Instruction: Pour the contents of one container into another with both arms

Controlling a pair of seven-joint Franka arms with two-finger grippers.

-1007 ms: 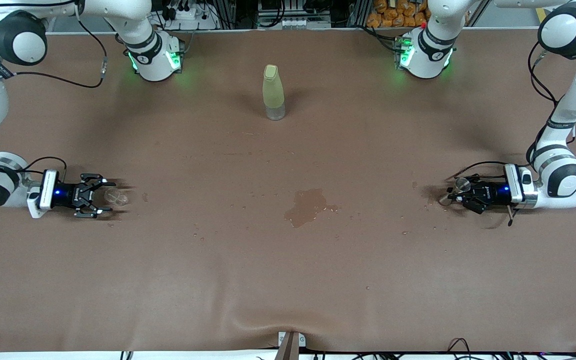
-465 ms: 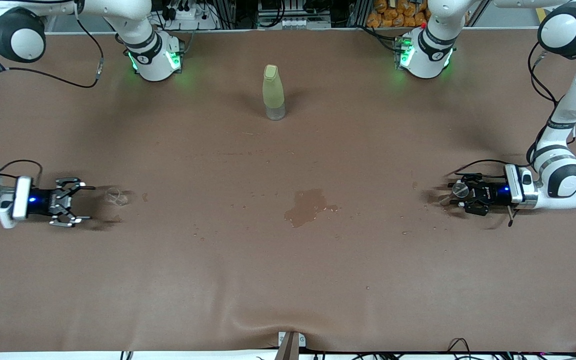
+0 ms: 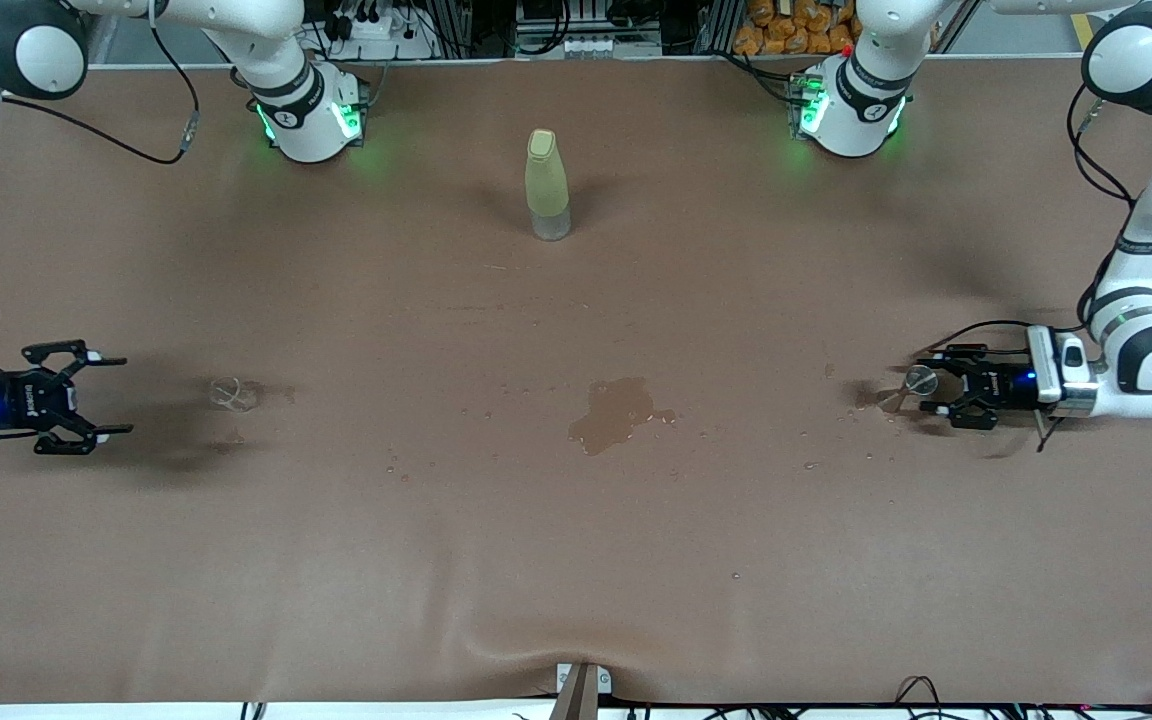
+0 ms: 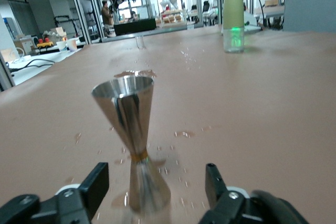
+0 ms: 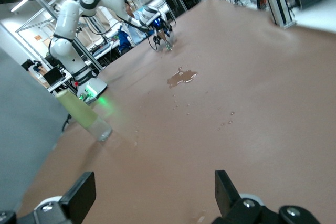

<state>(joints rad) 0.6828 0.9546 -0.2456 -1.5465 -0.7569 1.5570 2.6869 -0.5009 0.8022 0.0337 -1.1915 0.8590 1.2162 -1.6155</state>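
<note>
The left gripper (image 3: pixel 921 392) sits low at the left arm's end of the table, its fingers (image 4: pixel 96 182) spread apart on either side of the upright steel jigger (image 4: pixel 131 145) without touching it. The right gripper (image 3: pixel 101 395) hangs wide open and empty at the right arm's end, clear of the small clear glass (image 3: pixel 231 393) standing on the table (image 3: pixel 576 560). A spill (image 3: pixel 614 413) lies between the two vessels.

A yellow-green bottle (image 3: pixel 547 183) with a clear base stood upright on the brown table (image 3: pixel 576 560), midway between its two ends. Nearer the front camera, a wet puddle (image 3: pixel 614 413) darkened the table, with small droplets (image 3: pixel 394 468) scattered around it.
</note>
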